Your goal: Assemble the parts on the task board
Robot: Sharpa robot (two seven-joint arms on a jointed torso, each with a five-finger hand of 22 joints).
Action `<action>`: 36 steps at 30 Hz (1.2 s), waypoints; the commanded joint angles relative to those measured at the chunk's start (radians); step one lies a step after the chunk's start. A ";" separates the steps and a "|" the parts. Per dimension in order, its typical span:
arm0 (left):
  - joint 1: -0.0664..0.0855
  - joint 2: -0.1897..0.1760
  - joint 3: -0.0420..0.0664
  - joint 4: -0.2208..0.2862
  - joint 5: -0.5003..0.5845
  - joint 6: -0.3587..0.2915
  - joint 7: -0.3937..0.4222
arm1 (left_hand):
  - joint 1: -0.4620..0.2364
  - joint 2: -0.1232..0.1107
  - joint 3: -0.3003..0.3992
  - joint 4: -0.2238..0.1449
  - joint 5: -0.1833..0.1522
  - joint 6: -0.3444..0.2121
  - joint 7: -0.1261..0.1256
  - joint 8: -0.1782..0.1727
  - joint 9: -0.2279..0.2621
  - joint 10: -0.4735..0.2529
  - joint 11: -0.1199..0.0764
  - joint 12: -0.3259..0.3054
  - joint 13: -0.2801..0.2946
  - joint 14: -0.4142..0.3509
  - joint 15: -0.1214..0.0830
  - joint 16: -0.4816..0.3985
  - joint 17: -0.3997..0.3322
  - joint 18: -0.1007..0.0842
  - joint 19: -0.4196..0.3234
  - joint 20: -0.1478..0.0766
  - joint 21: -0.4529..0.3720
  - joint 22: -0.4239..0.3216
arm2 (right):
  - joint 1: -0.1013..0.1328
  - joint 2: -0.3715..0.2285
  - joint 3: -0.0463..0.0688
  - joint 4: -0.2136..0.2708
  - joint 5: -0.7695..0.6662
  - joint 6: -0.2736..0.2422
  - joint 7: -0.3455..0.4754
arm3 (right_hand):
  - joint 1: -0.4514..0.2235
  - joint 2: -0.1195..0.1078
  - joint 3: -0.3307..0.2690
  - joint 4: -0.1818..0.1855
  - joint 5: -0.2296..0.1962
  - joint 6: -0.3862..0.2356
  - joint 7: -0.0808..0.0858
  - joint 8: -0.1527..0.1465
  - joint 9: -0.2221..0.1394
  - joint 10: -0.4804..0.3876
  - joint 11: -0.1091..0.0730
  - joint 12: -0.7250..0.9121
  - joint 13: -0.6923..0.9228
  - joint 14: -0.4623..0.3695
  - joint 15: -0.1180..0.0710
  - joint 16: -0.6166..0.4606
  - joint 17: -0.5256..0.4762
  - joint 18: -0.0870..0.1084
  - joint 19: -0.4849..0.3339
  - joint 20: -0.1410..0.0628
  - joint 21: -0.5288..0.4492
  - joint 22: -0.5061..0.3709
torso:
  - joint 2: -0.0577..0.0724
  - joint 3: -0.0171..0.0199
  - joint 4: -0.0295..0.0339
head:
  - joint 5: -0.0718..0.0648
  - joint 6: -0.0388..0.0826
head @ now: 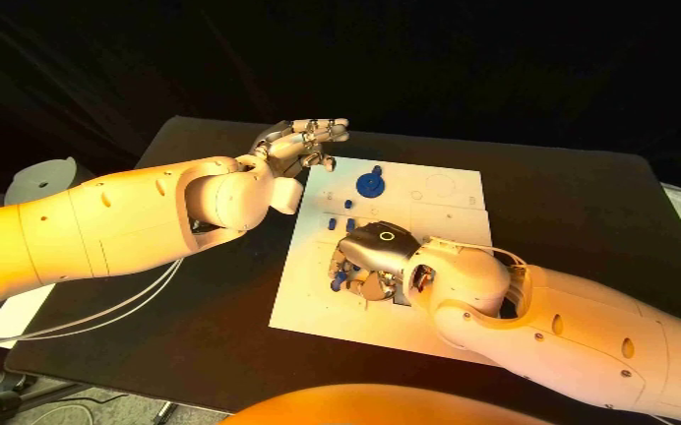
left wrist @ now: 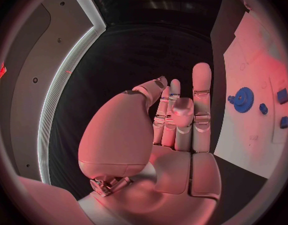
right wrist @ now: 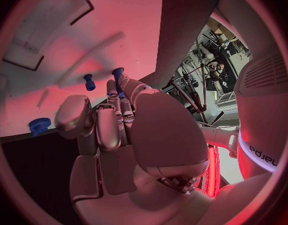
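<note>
Task board [head: 426, 199] at worktop [head: 568, 199] centre. Left hand [head: 301, 140] above board's far left corner, fingers [left wrist: 201, 92] together, pointing right, holding nothing; blue gear [head: 370, 185] near, apart from them. Right hand [head: 372, 256] over board's left edge, fingers [right wrist: 113, 92] curled on small blue part [right wrist: 118, 76]; blue peg [right wrist: 89, 81] just beside fingertips.

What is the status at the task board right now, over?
Left hand open, off the task board's far left corner. Right hand down among small blue parts; grip unclear. Blue gear lies untouched.
</note>
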 commanded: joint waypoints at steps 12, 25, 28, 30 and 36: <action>0.001 0.000 0.001 0.002 -0.011 0.022 0.000 | -0.001 0.011 -0.005 0.000 -0.002 -0.008 0.000 -0.003 0.000 -0.010 0.002 0.004 0.001 -0.008 -0.002 -0.004 -0.002 0.020 -0.005 -0.001 -0.005 -0.002 | -0.004 0.004 -0.003 0.011 -0.062 0.055 -0.053 | -0.016 -0.002 -0.005 -0.003 0.002 0.014 0.000 -0.002 0.004 0.005 -0.005 -0.006 0.000 0.045 0.000 0.001 -0.002 -0.004 -0.006 0.001 0.002 -0.001 | 0.000 -0.0003 0.0006 | 0.000 0.000; 0.001 -0.001 0.001 0.004 -0.012 0.021 0.000 | -0.001 0.011 -0.005 0.000 -0.002 -0.008 0.000 -0.003 0.000 -0.010 0.002 0.004 0.001 -0.008 -0.002 -0.004 -0.002 0.020 -0.005 -0.001 -0.005 -0.002 | -0.003 0.012 -0.006 -0.003 -0.036 0.022 -0.055 | -0.103 -0.078 -0.105 0.023 0.004 -0.189 0.030 -0.019 -0.044 -0.244 0.046 -0.016 -0.007 0.038 0.038 -0.011 -0.025 0.001 -0.024 0.032 -0.027 -0.040 | -0.001 -0.0003 -0.0002 | -0.002 0.002; 0.001 -0.002 0.001 0.004 -0.012 0.021 -0.001 | -0.002 0.011 -0.006 0.000 -0.002 -0.008 0.000 -0.003 0.000 -0.010 0.002 0.005 0.001 -0.009 -0.002 -0.004 -0.003 0.020 -0.005 -0.001 -0.005 -0.002 | -0.003 0.011 -0.006 -0.002 -0.030 -0.007 -0.048 | -0.101 -0.071 -0.161 0.029 0.003 -0.219 0.024 -0.018 -0.043 -0.279 0.053 -0.008 -0.004 0.036 0.043 -0.011 -0.030 0.003 -0.026 0.041 -0.029 -0.044 | 0.000 0.0002 0.0002 | -0.003 0.003; 0.001 -0.002 0.001 0.004 -0.012 0.021 -0.001 | -0.002 0.011 -0.006 0.000 -0.002 -0.009 0.000 -0.003 0.000 -0.010 0.002 0.005 0.001 -0.009 -0.002 -0.004 -0.003 0.020 -0.005 -0.001 -0.005 -0.002 | -0.003 0.009 -0.006 0.001 -0.026 -0.028 -0.043 | -0.094 -0.063 -0.191 0.032 0.004 -0.226 0.022 -0.017 -0.042 -0.284 0.054 -0.004 -0.003 0.035 0.045 -0.011 -0.032 0.003 -0.027 0.043 -0.030 -0.045 | 0.000 0.0004 0.0008 | -0.004 0.003; 0.001 -0.002 0.001 0.003 -0.012 0.022 -0.002 | -0.002 0.011 -0.006 0.000 -0.002 -0.009 0.000 -0.003 0.000 -0.010 0.002 0.005 0.001 -0.009 -0.002 -0.004 -0.003 0.020 -0.005 -0.001 -0.005 -0.002 | -0.003 -0.010 -0.006 0.017 -0.019 -0.084 -0.035 | -0.080 -0.048 -0.223 0.035 0.004 -0.227 0.022 -0.016 -0.041 -0.278 0.052 0.007 -0.002 0.033 0.045 -0.013 -0.038 0.004 -0.025 0.043 -0.027 -0.043 | 0.000 0.0012 0.0006 | -0.007 0.005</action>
